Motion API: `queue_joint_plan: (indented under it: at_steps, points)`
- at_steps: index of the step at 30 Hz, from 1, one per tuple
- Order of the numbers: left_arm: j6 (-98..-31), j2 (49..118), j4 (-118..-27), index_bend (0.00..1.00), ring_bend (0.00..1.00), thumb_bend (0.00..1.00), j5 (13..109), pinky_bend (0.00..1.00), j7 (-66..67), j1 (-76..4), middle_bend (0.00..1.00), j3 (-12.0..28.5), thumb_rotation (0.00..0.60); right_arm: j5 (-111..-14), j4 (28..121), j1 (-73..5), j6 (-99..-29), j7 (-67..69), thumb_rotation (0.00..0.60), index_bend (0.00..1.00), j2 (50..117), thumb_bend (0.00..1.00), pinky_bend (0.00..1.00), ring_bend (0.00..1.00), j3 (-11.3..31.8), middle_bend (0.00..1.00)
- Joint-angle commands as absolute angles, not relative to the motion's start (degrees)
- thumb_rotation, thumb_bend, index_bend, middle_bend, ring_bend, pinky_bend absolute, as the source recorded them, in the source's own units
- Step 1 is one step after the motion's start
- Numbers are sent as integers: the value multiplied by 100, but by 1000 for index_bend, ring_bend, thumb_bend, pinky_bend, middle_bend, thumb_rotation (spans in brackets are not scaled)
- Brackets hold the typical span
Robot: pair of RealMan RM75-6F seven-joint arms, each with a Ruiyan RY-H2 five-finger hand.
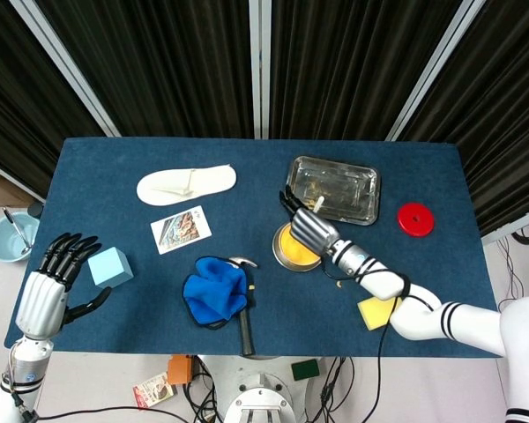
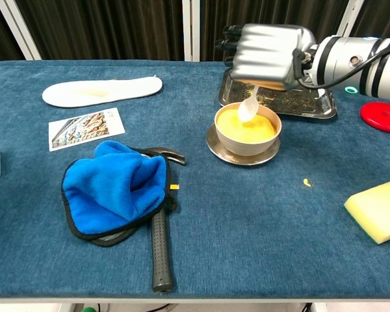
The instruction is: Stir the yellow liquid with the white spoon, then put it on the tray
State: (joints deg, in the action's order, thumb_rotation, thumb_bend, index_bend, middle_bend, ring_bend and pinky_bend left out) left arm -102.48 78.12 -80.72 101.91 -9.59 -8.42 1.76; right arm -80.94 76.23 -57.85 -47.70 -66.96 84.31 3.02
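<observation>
the right hand [image 2: 268, 52] is pinching the white spoon [image 2: 248, 108] from above, its bowl hanging just over the yellow liquid [image 2: 246, 126]; the left hand [image 1: 48, 286] is resting spread beside the light blue cube.

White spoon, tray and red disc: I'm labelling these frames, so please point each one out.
white spoon [image 2: 248, 109]: chest view, on its bowl, hanging over the yellow liquid.
tray [image 1: 363, 189]: head view, on a bare stretch of its floor near the right rim.
red disc [image 1: 415, 218]: head view, on its flat top.
</observation>
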Motion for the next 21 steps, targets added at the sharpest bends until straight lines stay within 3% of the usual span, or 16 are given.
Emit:
queue_joint_plan:
  at_steps: [1, 11, 21]
  points:
    - [-10269, 7832, -8023, 171, 112, 168, 10171, 118, -1000, -816, 162, 167, 600, -8230, 7525, -5925, -4626, -7100, 600, 680, 8442, 477, 101, 63, 182, 297]
    - [-10312, 7923, -7846, 171, 112, 168, 10129, 118, -1148, -760, 161, 146, 600, -8602, 7200, -5933, -4756, -7289, 600, 706, 8843, 477, 92, 78, 31, 304]
    - [-10353, 7946, -7778, 170, 112, 168, 10144, 118, -1209, -743, 162, 145, 600, -8458, 7267, -5473, -5302, -6608, 600, 715, 9011, 477, 81, 79, 138, 311]
